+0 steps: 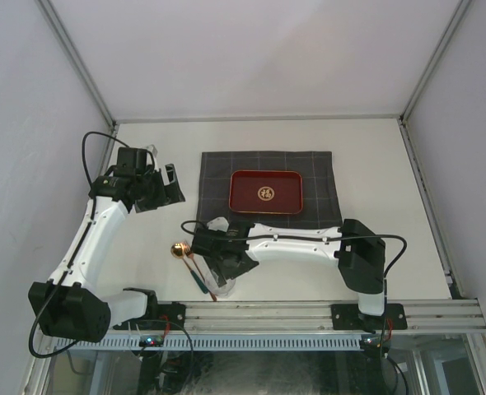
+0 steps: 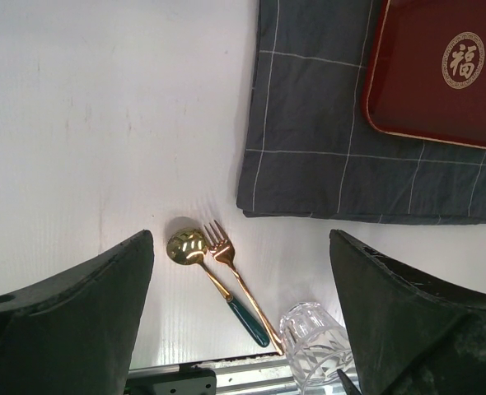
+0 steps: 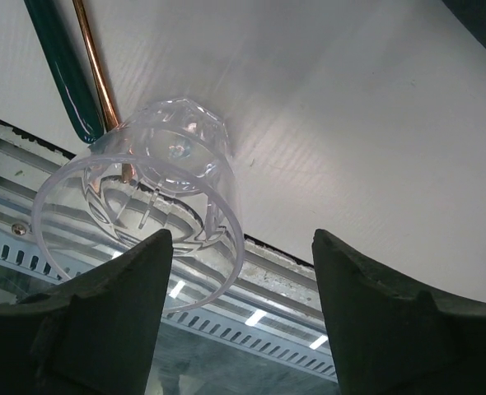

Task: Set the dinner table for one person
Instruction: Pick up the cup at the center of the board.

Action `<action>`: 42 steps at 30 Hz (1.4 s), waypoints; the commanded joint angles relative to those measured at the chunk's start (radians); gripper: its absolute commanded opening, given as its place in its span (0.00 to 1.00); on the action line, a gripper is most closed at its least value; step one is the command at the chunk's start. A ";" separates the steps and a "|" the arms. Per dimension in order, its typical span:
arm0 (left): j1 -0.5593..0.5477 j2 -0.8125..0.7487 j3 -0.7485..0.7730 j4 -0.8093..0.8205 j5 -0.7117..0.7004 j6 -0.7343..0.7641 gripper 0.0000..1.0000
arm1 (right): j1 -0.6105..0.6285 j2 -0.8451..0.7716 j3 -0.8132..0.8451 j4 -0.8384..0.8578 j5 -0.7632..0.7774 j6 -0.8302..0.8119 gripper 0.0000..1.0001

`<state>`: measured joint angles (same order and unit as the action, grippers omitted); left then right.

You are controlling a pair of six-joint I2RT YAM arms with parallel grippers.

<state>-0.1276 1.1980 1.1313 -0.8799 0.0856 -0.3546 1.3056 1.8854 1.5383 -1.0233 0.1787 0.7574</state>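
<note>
Hovering over clear glass, right gripper spread, glass rim partly hidden behind it, left gripper spread wide

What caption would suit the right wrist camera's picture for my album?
Open right gripper poised over a clear glass at the near edge of the dinner table, beside cutlery handles.

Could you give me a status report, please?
Left gripper open, empty. Right gripper open at the glass, near edge of dinner table. Fork and spoon lie beside it.

Gold character 福 in a round emblem, centred on red tray
</note>
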 commanded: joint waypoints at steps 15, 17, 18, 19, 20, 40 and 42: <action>0.006 -0.013 -0.008 0.026 0.017 0.023 0.90 | -0.017 0.026 0.009 0.030 -0.021 -0.023 0.18; 0.006 -0.013 -0.009 0.027 0.019 0.024 0.90 | -0.017 0.031 0.013 0.028 -0.024 -0.024 0.12; 0.006 -0.013 -0.008 0.027 0.019 0.023 0.90 | -0.017 0.033 0.015 0.026 -0.025 -0.026 0.08; 0.006 -0.014 -0.009 0.027 0.018 0.024 0.90 | -0.017 0.036 0.017 0.026 -0.026 -0.027 0.04; 0.006 -0.013 -0.010 0.027 0.019 0.023 0.90 | -0.017 0.037 0.019 0.025 -0.027 -0.027 0.00; 0.005 0.017 -0.011 0.037 0.039 0.027 0.84 | -0.060 -0.020 0.092 -0.077 0.097 -0.106 0.00; 0.006 0.022 -0.011 0.039 0.041 0.027 0.83 | -0.074 -0.031 0.108 -0.091 0.113 -0.109 0.00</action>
<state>-0.1276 1.2160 1.1183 -0.8726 0.1089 -0.3473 1.2579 1.9133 1.5845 -1.0817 0.2317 0.6796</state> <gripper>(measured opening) 0.837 0.022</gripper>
